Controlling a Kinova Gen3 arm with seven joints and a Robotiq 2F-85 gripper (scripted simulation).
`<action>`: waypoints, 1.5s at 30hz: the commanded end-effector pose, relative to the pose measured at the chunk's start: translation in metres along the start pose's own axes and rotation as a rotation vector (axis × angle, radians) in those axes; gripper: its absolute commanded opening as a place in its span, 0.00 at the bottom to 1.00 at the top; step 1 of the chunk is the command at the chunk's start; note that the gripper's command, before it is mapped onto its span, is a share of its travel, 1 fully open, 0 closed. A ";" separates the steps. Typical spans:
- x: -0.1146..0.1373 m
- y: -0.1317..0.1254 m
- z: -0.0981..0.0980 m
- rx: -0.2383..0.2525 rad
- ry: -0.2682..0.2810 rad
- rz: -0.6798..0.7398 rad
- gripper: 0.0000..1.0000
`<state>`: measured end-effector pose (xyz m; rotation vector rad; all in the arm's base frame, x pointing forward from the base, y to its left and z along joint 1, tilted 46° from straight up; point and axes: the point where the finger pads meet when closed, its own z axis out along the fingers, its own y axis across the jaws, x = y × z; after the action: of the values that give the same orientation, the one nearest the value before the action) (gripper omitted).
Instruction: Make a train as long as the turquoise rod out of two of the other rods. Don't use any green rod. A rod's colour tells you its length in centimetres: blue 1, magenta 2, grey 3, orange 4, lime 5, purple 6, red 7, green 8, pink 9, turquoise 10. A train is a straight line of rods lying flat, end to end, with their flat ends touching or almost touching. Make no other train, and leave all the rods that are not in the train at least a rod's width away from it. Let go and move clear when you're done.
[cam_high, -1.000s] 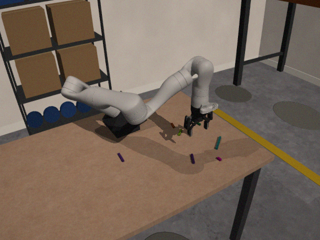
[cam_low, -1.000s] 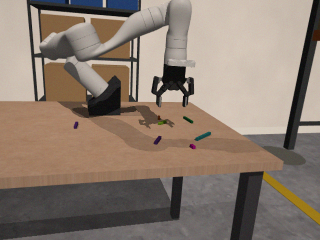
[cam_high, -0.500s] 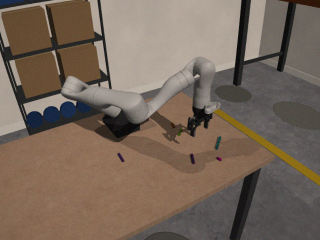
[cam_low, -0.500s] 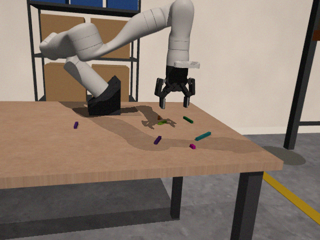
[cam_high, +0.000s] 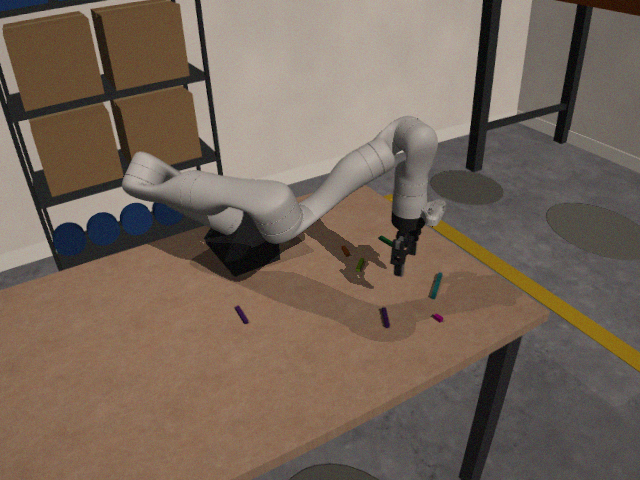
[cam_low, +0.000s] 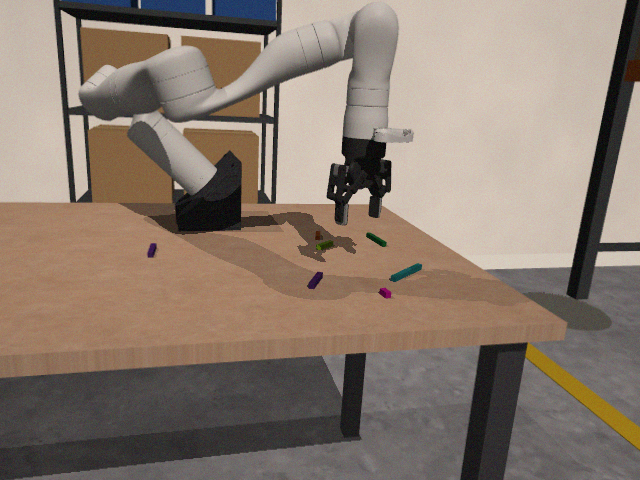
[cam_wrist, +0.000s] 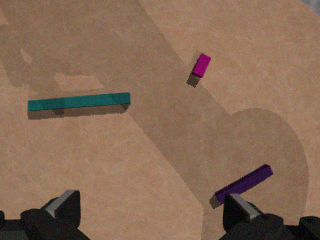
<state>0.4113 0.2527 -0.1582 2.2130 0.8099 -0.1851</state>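
Observation:
My gripper (cam_high: 399, 260) (cam_low: 356, 211) is open and empty, hanging above the table's right half. The turquoise rod (cam_high: 435, 285) (cam_low: 405, 272) (cam_wrist: 79, 102) lies flat to its right. A purple rod (cam_high: 384, 317) (cam_low: 315, 279) (cam_wrist: 244, 183) lies in the arm's shadow, nearer the front edge. A short magenta rod (cam_high: 437, 317) (cam_low: 384, 292) (cam_wrist: 202, 64) lies near the turquoise rod. A second purple rod (cam_high: 241, 314) (cam_low: 151, 250) lies far to the left. An orange rod (cam_high: 345, 250) (cam_low: 317, 235) and a lime rod (cam_high: 359, 264) (cam_low: 324, 244) lie close together under the arm. A green rod (cam_high: 385, 240) (cam_low: 376, 239) lies behind the gripper.
The arm's black base (cam_high: 241, 252) (cam_low: 209, 204) stands at the back of the table. A shelf with cardboard boxes (cam_high: 103, 93) stands behind it. The table's right edge (cam_high: 496, 268) is close to the turquoise and magenta rods.

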 end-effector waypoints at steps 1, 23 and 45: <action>0.002 -0.007 0.001 -0.002 -0.003 -0.072 1.00; 0.019 -0.033 0.018 -0.004 -0.001 -0.707 1.00; 0.027 -0.042 0.025 -0.009 0.001 -0.976 1.00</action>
<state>0.4099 0.2683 -0.2115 1.6341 1.8128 -0.6353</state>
